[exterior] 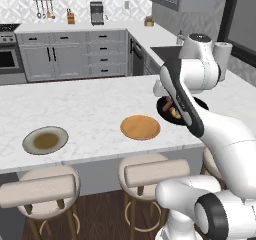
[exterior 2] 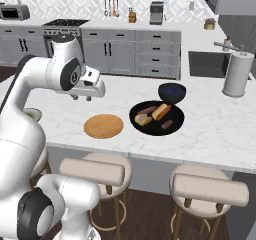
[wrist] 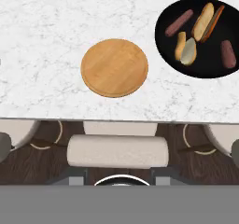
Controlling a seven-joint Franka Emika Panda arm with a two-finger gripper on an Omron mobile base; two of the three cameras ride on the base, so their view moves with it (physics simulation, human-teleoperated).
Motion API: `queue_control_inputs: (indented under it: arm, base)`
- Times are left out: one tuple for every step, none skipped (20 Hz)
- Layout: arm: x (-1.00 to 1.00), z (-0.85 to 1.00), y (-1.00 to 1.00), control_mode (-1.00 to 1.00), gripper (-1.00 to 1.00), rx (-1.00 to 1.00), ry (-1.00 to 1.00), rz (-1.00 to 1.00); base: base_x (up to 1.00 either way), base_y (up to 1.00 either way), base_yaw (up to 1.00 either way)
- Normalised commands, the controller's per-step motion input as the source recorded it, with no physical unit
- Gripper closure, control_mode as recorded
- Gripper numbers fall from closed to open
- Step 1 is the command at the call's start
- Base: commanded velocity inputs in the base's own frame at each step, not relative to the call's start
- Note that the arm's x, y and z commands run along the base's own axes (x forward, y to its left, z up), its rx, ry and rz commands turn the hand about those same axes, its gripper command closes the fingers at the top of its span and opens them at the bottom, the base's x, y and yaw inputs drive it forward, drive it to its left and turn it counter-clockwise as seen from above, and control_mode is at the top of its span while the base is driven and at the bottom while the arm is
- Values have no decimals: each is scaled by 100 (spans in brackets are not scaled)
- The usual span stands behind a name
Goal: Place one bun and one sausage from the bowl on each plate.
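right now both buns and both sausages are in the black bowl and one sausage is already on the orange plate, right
Not quite. The orange plate is bare, as the hand view shows. Both buns and both sausages do lie in the black bowl.

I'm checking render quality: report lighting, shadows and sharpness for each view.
Left base view: even, flat light, and the arm hides part of the black bowl. Right base view: soft shadow under the orange plate, edges slightly soft. Hand view: sharpest, no glare on the buns or sausages.
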Motion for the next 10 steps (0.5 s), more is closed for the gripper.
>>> queue_control_inputs:
  arm:
    - [-1, 0, -12, -100, -100, 0, 0, 0]
    - [0, -16, -68, -100, -100, 2, 8, -25]
    - [3, -26, -100, -100, -100, 0, 0, -24]
    - [26, -19, -100, -100, -100, 0, 0, -27]
    - [36, -10, -100, -100, -100, 0, 0, -29]
    - [46, -7, -100, -100, -100, 0, 0, -33]
    - [45, -4, -100, -100, -100, 0, 0, -34]
    - [50, -4, -100, -100, -100, 0, 0, -36]
    - [60, -9, -100, -100, -100, 0, 0, -37]
    - [63, -16, -100, -100, -100, 0, 0, -36]
  base:
    - [0, 0, 0]
    - [0, 0, 0]
    - [0, 0, 0]
    - [0, 0, 0]
    - [0, 0, 0]
    - [0, 0, 0]
    - [0, 0, 0]
    - [0, 0, 0]
    - [0, 0, 0]
    - [0, 0, 0]
